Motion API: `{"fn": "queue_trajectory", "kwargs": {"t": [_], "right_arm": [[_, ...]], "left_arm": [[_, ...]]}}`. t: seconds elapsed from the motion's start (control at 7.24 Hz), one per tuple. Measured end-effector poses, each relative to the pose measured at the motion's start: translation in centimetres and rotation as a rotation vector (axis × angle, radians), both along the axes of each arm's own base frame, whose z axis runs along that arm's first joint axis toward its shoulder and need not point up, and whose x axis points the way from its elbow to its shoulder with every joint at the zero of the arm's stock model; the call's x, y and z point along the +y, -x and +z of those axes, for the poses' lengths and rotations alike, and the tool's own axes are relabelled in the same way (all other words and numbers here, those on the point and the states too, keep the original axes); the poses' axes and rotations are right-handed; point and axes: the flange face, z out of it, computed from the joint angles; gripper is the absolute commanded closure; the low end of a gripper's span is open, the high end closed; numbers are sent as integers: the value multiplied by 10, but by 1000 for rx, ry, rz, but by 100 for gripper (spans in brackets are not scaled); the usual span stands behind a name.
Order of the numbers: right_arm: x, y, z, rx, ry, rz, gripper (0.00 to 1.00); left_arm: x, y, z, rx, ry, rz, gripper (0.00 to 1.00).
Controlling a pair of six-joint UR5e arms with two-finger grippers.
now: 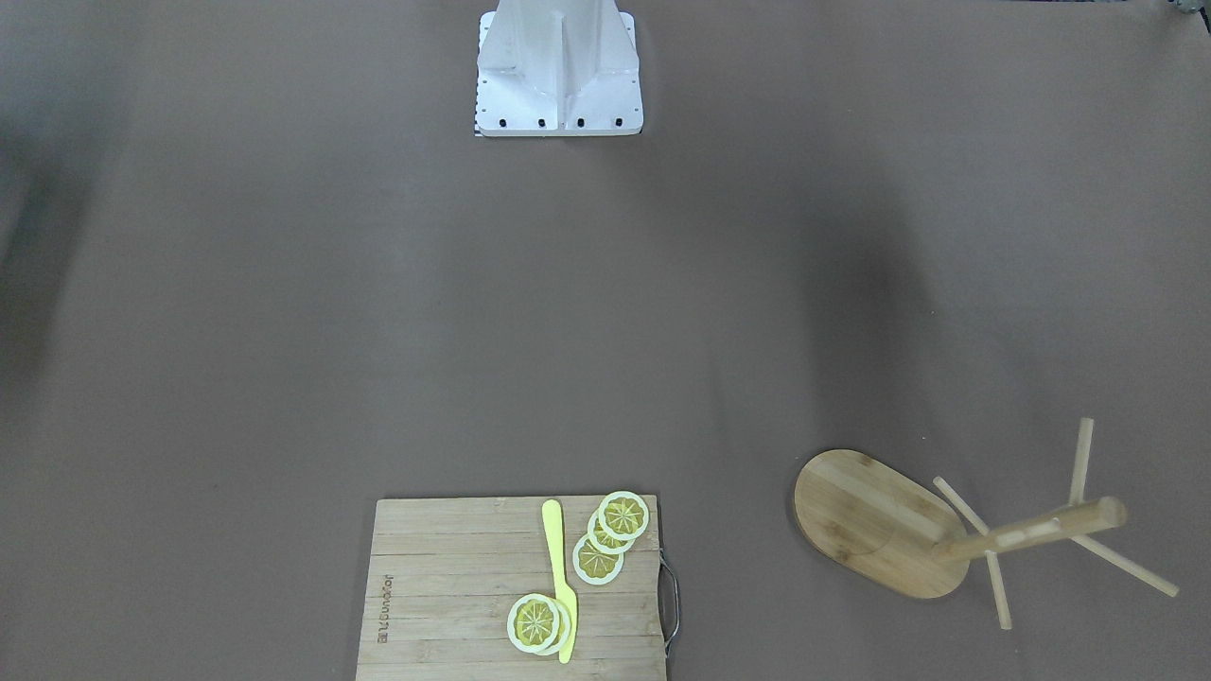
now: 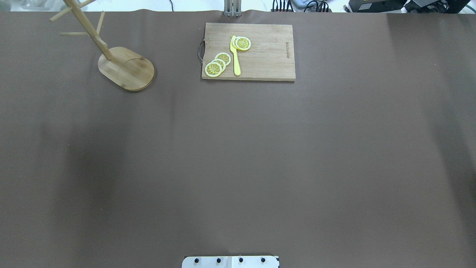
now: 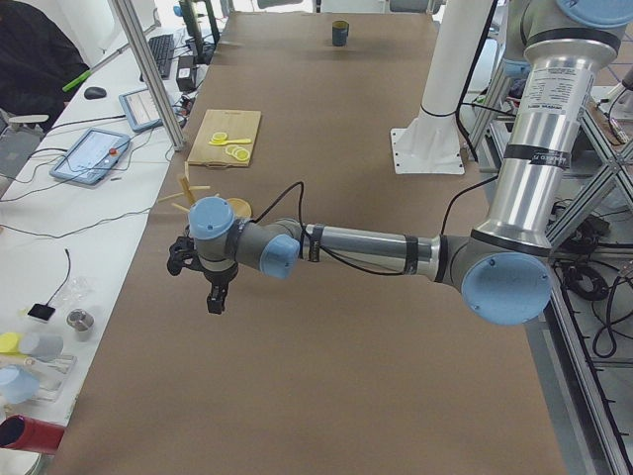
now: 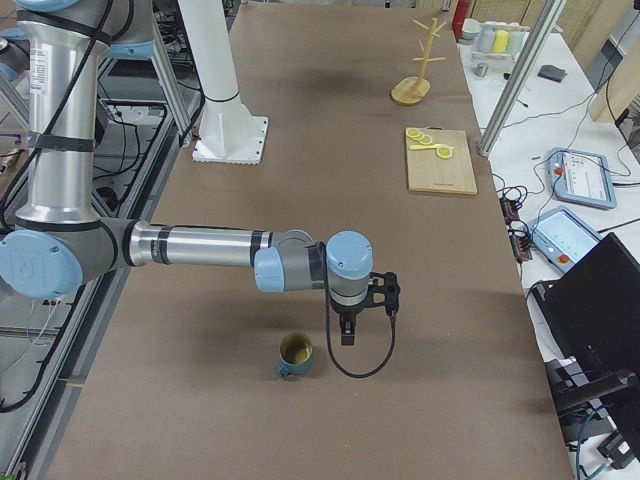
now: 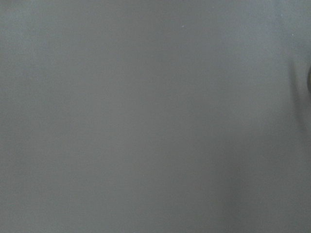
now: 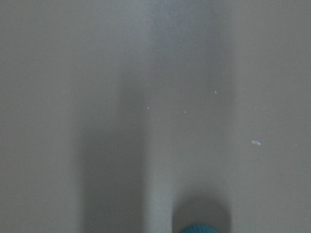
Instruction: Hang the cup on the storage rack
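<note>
The blue-grey cup (image 4: 295, 353) with a yellow-olive inside stands upright on the brown table at the robot's right end, and shows small in the left side view (image 3: 339, 33). My right gripper (image 4: 345, 334) hangs just beside it, to its far side, not touching; I cannot tell if it is open or shut. The wooden storage rack (image 2: 125, 68) stands at the far left corner, also in the front view (image 1: 875, 523) and the right side view (image 4: 418, 62). My left gripper (image 3: 211, 296) hovers over the table near the rack (image 3: 184, 194); I cannot tell its state.
A bamboo cutting board (image 2: 260, 56) with lemon slices (image 2: 218, 64) and a yellow knife (image 2: 235, 56) lies at the far middle edge. The white robot pedestal (image 1: 558, 85) stands at the near middle. Both wrist views show mostly bare table, with a bit of the cup at the bottom edge of the right one.
</note>
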Motion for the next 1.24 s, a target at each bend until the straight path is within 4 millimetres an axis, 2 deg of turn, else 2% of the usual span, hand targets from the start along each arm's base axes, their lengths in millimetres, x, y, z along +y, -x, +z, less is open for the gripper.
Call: {"fn": "queue_trajectory", "kwargs": {"t": [0.14,0.41,0.83,1.24], "right_arm": [[26,-1,9,-3,10,-5,0],[52,-1,41,-2,0,-8,0],[65,2,81,3,22,-18,0],[70,11,103,-1,63,-41,1]], "left_arm": [[0,0,0,0,0,0,2],[0,0,0,0,1,-1,2],[0,0,0,0,2,-1,2],[-1,0,0,0,1,-1,2]]}}
